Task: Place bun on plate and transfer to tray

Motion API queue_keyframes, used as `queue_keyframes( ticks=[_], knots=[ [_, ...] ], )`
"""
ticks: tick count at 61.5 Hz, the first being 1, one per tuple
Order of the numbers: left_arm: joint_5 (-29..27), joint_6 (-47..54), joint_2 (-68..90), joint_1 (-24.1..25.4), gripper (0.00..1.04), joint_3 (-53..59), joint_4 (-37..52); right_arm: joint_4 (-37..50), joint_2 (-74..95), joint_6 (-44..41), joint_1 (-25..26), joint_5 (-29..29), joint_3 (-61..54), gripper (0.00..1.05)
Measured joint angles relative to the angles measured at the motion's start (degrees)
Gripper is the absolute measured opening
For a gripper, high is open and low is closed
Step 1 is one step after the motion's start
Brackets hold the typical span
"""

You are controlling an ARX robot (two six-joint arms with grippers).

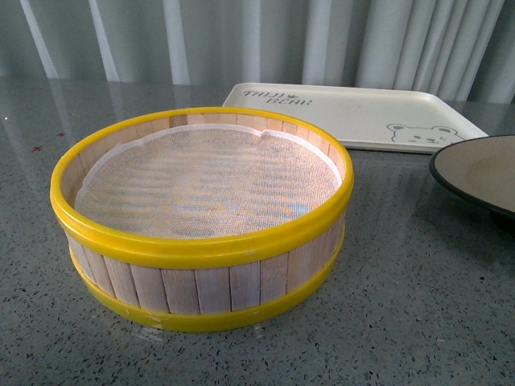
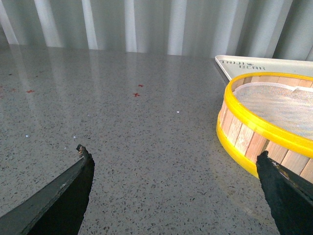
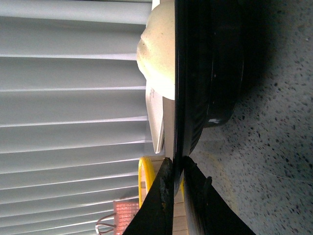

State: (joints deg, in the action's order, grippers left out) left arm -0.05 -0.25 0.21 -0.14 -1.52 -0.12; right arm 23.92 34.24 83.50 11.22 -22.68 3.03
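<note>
On my far left, the left claw (image 2: 172,154) hangs low over the speckled grey desk (image 2: 122,147), its two dark fingers (image 2: 68,196) spread wide with nothing between them. Near it to the right stands the yellow-rimmed steamer basket (image 1: 201,285), upright, with only a pale mesh liner (image 1: 209,185) lying inside. Behind the basket and further right, the cream tray (image 1: 362,112) lies flat on the desk, its lettering and bear outline facing up. At the right edge of the front view I see part of the plate (image 1: 475,169), well apart from the basket and in front of the tray. The right wrist camera shows the bun (image 3: 159,49) sitting on that plate. The right claw (image 3: 178,166) is clamped on the plate's black rim, one finger above and one beneath. I cannot tell whether the plate's foot touches the desk.
</note>
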Motion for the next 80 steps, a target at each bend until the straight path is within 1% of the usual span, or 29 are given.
queue_keyframes(
  ticks=[11,18,31,36,45,55,80],
  knots=[
    [0.0,0.0,0.0,0.0,0.98,0.0,0.0,8.63,6.34,0.0,2.1,-1.66,0.37,0.02],
    [0.0,0.02,0.0,0.0,0.98,0.0,0.0,12.15,10.36,-0.02,2.64,-1.64,1.6,0.02],
    [0.0,0.02,0.0,0.0,0.98,0.0,0.0,19.3,17.64,0.31,2.49,-1.66,4.63,0.02],
    [0.02,0.02,0.0,0.0,0.98,0.0,0.0,23.56,21.75,0.55,1.77,-1.97,6.88,0.02],
    [0.02,0.02,0.0,0.0,0.98,0.0,0.0,28.35,28.76,0.96,0.52,-2.91,11.21,0.02],
    [0.0,0.02,0.0,0.0,0.98,0.0,0.0,30.82,38.8,1.4,-1.18,-3.37,18.43,0.02],
    [0.0,0.02,0.0,0.0,0.98,0.0,0.0,31.54,53.81,1.4,-3.1,-3.65,32.76,0.02]
  ],
)
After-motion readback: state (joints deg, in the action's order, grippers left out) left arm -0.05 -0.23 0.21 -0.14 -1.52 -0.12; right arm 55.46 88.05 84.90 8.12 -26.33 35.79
